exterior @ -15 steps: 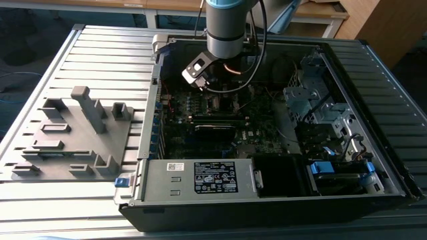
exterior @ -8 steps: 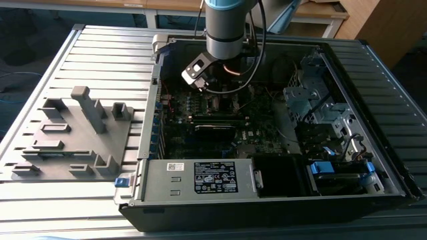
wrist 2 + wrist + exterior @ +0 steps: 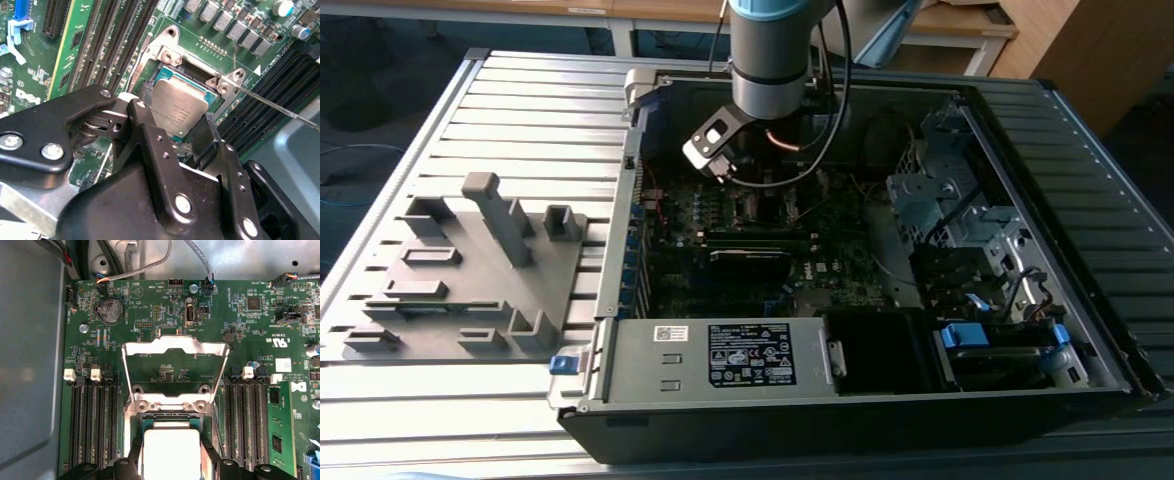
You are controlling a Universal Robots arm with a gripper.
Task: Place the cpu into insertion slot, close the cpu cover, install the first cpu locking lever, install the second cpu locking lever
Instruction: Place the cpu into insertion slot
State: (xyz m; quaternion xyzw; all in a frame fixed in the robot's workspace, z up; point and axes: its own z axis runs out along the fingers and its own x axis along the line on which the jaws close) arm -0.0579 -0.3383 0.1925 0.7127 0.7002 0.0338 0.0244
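Inside an open computer case (image 3: 854,430), the gripper (image 3: 172,125) has its black fingers (image 3: 150,145) clamped on the cpu (image 3: 180,105), held directly over the insertion slot (image 3: 190,69) beneath it, memory slots (image 3: 92,425) flanking either side, the cpu cover (image 3: 175,344) standing open just beyond the fingertips.

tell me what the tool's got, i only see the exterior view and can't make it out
Observer: In the second wrist view the tool is shut on the cpu.
Operator: is it at the slot
Observer: Yes, the cpu is right over the insertion slot. I cannot tell whether it is seated.
Operator: cover up or down
Observer: In the first wrist view the cpu cover stands swung open, clear of the slot.
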